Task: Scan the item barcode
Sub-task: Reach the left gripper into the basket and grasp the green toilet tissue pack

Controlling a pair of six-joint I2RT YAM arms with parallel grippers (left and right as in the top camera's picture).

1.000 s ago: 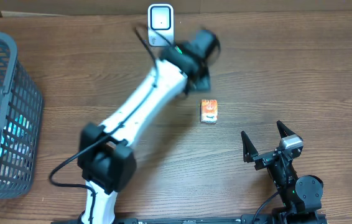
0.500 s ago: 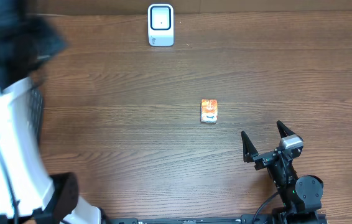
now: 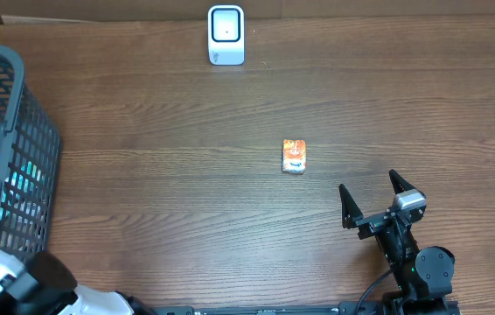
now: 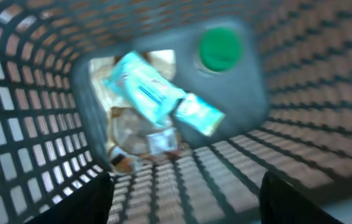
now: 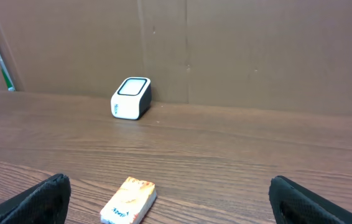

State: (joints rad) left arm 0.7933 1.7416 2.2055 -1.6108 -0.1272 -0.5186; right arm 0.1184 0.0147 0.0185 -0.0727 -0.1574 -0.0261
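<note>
Grey mesh basket (image 3: 29, 149) at left worktop edge. Left gripper (image 4: 185, 202) over its inside, fingers spread, holding nothing. White scanner (image 3: 226, 35) at far edge. Item: 1 small orange-and-white box (image 3: 294, 156), flat near worktop centre, long axis near-to-far, paler end nearward. Right gripper (image 3: 368, 184) by near edge, fingers wide, empty.

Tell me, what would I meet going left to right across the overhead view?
Grey plastic mesh basket → small white rounded scanner box → small orange packet → black two-finger right gripper, standing open.
</note>
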